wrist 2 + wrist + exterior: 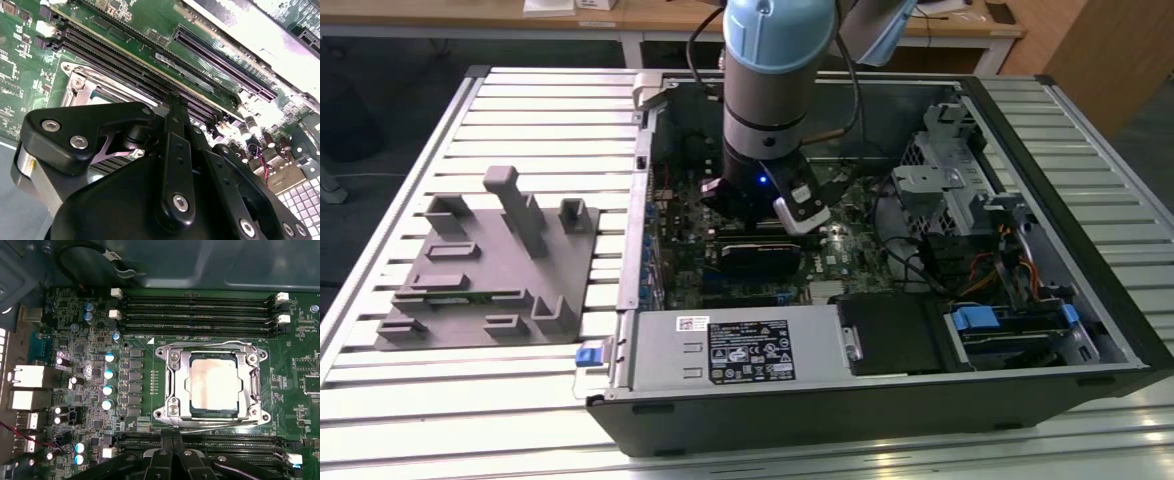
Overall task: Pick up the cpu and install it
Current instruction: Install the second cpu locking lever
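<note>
In the first wrist view the cpu (213,384) lies flat inside the socket (212,386) at the centre-right of the frame, its pale silvery top showing through the opening of the metal frame, which lies around it; nothing grips the chip. Dark memory slots (197,315) run across the green motherboard (75,365) above the socket, and a second bank runs below it. The gripper (172,437) shows at the bottom centre of that frame, its black fingers (167,442) pressed together with no gap and nothing between them, their tips over the lower slots just beside the socket frame. In the second wrist view the gripper (174,102) fills the lower half of the frame, the finger tips together above the slots, with a corner of the socket (82,82) at the left. In the exterior view the arm (774,90) comes down from the top centre into the open computer case (1067,200) in the right half of the frame; the grey tray (494,270) sits on the slatted table (400,400) at the left, apart from the case; the white-labelled power supply (740,345) lies at the lower centre.
</note>
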